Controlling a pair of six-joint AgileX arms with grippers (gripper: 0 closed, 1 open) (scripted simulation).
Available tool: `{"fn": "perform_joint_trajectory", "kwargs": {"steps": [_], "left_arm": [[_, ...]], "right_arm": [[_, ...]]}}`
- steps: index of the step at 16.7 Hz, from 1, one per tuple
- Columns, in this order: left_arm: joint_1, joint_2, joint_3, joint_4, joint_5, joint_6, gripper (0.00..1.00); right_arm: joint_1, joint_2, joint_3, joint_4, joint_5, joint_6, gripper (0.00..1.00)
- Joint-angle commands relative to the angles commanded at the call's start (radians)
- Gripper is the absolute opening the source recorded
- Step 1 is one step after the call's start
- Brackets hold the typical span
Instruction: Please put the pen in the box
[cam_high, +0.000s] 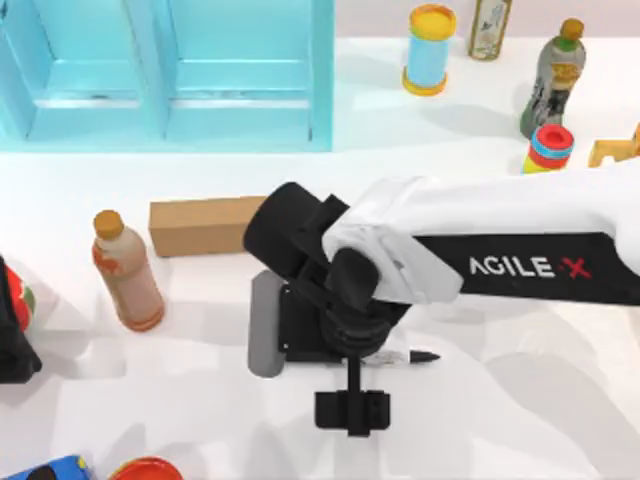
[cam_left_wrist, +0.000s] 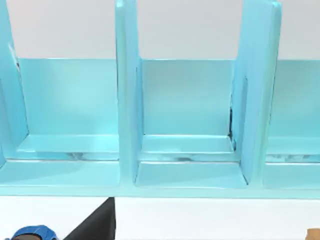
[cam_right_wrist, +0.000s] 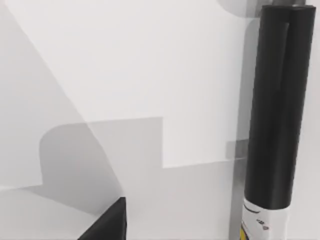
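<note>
The pen (cam_high: 422, 355) lies flat on the white table in the middle. Its black pointed tip pokes out to the right from under my right arm. In the right wrist view the pen (cam_right_wrist: 272, 110) shows a long black end and the start of its white section. My right gripper (cam_high: 352, 410) hangs over the table just in front of the pen, open and holding nothing; one finger (cam_right_wrist: 111, 224) stands apart from the pen. The light blue box (cam_high: 170, 75) with upright dividers stands at the back left. My left arm (cam_high: 12, 345) is parked at the left edge, and its finger (cam_left_wrist: 100, 222) faces the box (cam_left_wrist: 190, 130).
A brown carton (cam_high: 205, 225) and an orange-capped bottle (cam_high: 125, 275) stand left of my right arm. A grey slab (cam_high: 265, 325) lies beside its wrist. At the back right are a blue can (cam_high: 430, 50), bottles (cam_high: 553, 80) and stacked rings (cam_high: 550, 148).
</note>
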Motion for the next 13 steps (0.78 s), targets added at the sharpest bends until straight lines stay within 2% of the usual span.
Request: {"fn": "perform_joint_trajectory", "kwargs": {"steps": [8, 13], "left_arm": [[0.0, 0.0, 0.0, 0.0, 0.0, 0.0, 1.0], [0.0, 0.0, 0.0, 0.0, 0.0, 0.0, 1.0]], "right_arm": [[0.0, 0.0, 0.0, 0.0, 0.0, 0.0, 0.02], [0.0, 0.0, 0.0, 0.0, 0.0, 0.0, 0.0]]}}
